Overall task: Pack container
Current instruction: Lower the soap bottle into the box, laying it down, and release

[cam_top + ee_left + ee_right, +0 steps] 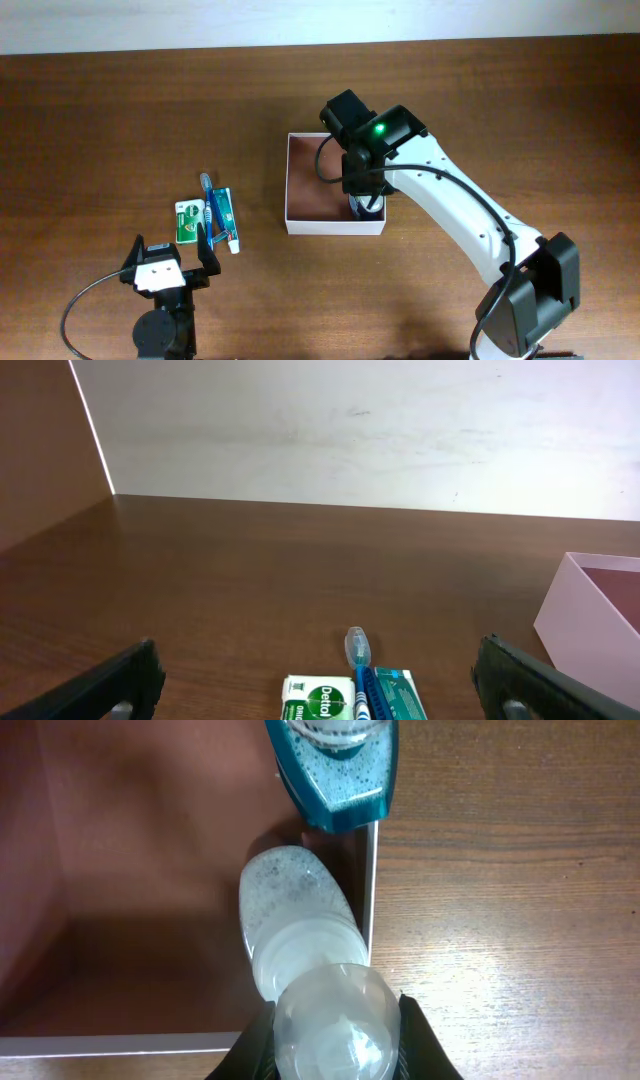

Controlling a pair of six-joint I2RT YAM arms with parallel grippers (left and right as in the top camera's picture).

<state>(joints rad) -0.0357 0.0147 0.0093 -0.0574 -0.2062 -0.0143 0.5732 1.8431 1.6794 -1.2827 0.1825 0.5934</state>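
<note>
Container (335, 225) sits mid-desk; right tool (366, 205) clamped on a clear bottle (300, 930) just inside its right wall.
Left tool (172, 250) stands apart near the toothbrush (207, 198). I judge the container light, thin-walled, apt to slide or flex; I would grip a wall near a corner.

Brown wooden table (120, 110); near centre, white-walled container (320, 228); toward front-left edge, soap box (186, 221), toothbrush (207, 203), toothpaste (224, 213) close together.

The green soap box (318, 700) reads "Dettol" (its only legible word).
</note>
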